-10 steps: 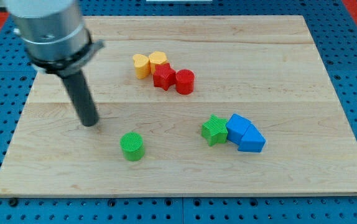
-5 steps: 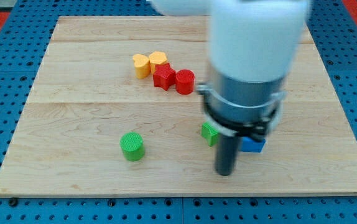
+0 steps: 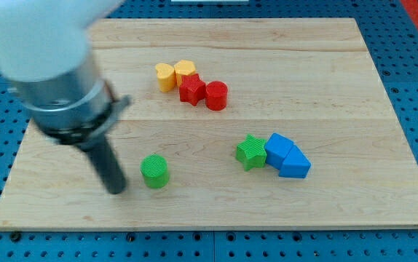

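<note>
I've swung my tip (image 3: pixel 116 189) back across the board from beside the green star (image 3: pixel 250 152), which it half hid. It now sits just at nine o'clock of the green cylinder (image 3: pixel 154 171), apart.

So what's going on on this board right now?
My tip rests on the wooden board, just to the view's left of the green cylinder, with a small gap. Toward the view's right, a green star sits against two blue blocks. Near the top, two yellow blocks cluster with a red star and red cylinder.
</note>
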